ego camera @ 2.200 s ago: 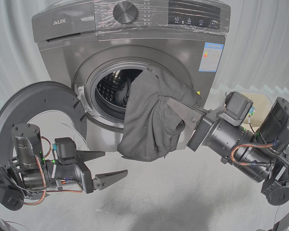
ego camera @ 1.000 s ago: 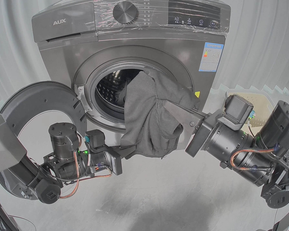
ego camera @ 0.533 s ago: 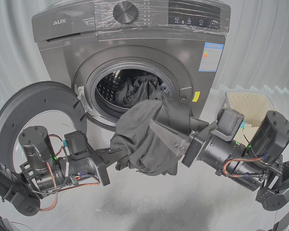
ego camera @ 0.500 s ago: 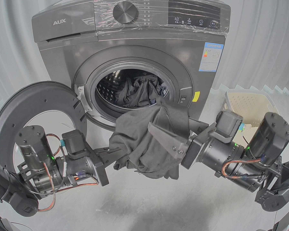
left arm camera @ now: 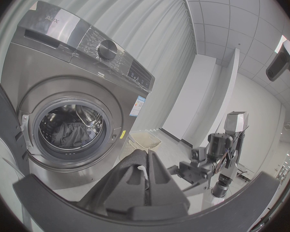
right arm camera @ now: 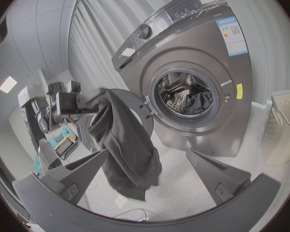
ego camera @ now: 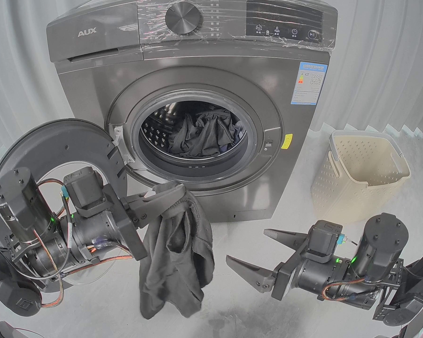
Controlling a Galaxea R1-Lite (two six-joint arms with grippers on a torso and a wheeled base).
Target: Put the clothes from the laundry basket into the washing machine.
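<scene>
The dark-grey cloth garment [ego camera: 176, 259], clamped by the left hand [ego camera: 169, 198] at lower left, could slip or snag on the rim of the grey steel washing machine [ego camera: 174, 76]; right hand [ego camera: 246, 246] apart, empty

Head camera up high, looking forward and down, square on the washing machine [ego camera: 192, 71], close enough that its front spans much of the frame. Left wrist camera sits low off the washing machine's door side, tilted up across its front. Right wrist camera, low on the other side, faces it from farther out. All three share the open drum [ego camera: 197, 134] and the laundry basket [ego camera: 362, 174]. Head and right wrist also share the dark garment [ego camera: 174, 259].
</scene>
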